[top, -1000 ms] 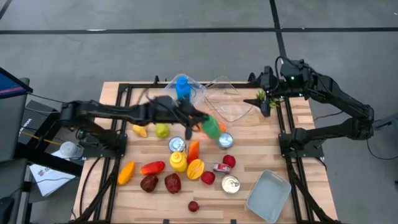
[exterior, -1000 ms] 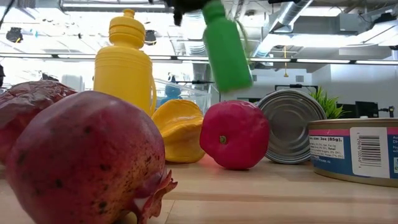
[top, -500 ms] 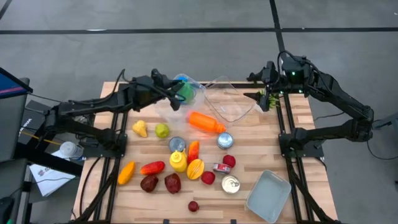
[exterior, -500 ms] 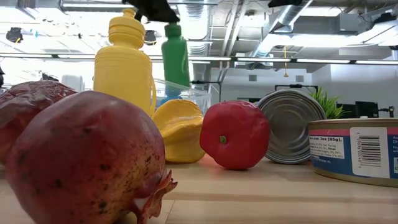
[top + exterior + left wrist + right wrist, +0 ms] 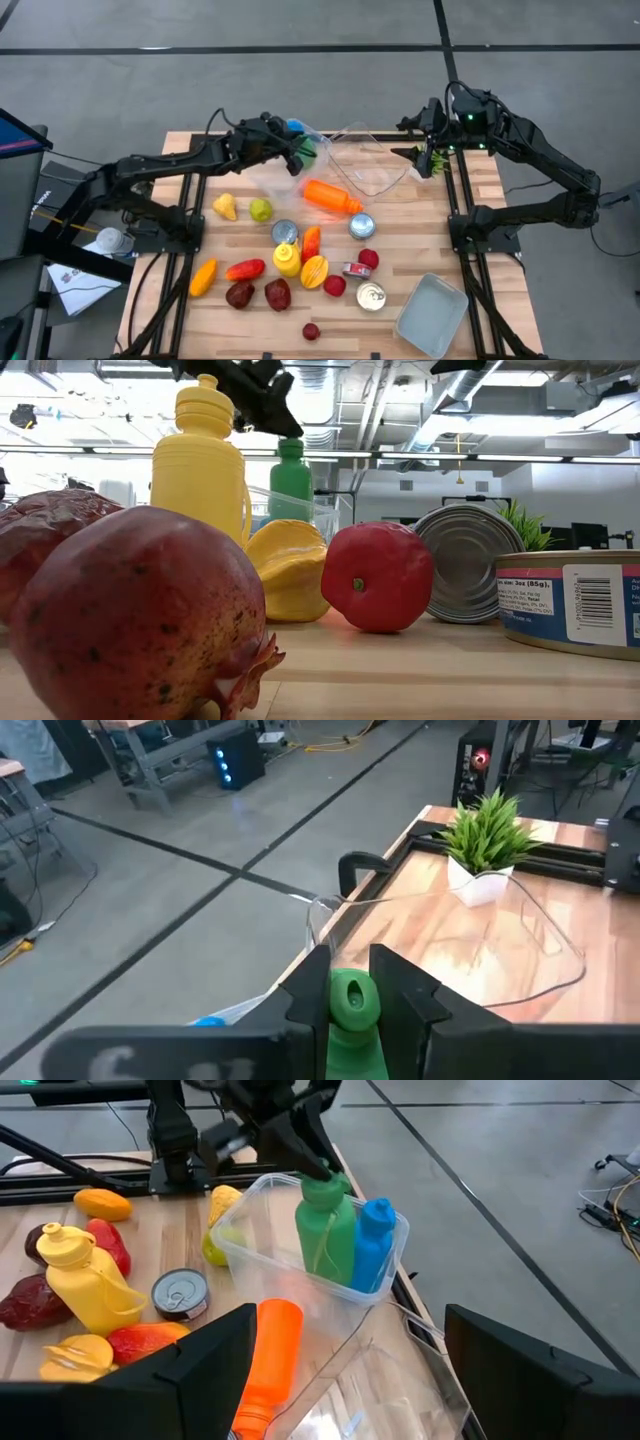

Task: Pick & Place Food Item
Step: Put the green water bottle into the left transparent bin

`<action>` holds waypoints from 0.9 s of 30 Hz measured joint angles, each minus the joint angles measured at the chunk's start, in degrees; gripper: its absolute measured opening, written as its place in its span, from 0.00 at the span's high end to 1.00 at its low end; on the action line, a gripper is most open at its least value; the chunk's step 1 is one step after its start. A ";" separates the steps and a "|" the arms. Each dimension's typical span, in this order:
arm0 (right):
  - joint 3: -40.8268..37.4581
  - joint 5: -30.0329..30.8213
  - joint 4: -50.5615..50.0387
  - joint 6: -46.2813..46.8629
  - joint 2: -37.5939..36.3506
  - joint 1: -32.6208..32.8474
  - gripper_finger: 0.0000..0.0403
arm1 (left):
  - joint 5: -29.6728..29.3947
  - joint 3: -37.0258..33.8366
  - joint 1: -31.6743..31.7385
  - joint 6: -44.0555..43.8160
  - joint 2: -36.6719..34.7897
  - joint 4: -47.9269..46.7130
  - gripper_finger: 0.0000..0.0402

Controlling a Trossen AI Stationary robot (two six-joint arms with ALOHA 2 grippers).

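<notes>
High view: left gripper [image 5: 296, 152] over clear tub [image 5: 262, 176], green bottle [image 5: 305, 147] beneath fingertips.

Low view: bottle seen upright, neck under claw.

Left wrist view: cap flanked closely by fingers [image 5: 312, 995], grip judged still clenched. Rigid, light, smooth plastic; neck judged best hold.

Right wrist view: blue bottle [image 5: 374, 1245] touching green inside tub; right gripper [image 5: 428, 156] released, well apart.

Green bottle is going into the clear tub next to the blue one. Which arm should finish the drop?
Left. The left gripper is shut on the green bottle, which stands inside the clear tub beside the blue bottle. The right gripper waits open near the plant, away from the tub.
</notes>
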 joint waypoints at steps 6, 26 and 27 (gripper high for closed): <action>0.00 0.01 0.00 0.00 0.00 0.00 0.22 | 0.01 0.00 0.88 -1.14 2.94 1.82 0.88; 0.00 0.00 -0.04 -0.03 0.00 0.04 0.22 | 0.03 0.00 3.53 -5.93 12.38 6.66 0.87; 0.00 -0.01 -0.12 -0.03 0.00 0.04 0.22 | 0.07 0.00 3.67 -5.95 12.39 6.51 0.87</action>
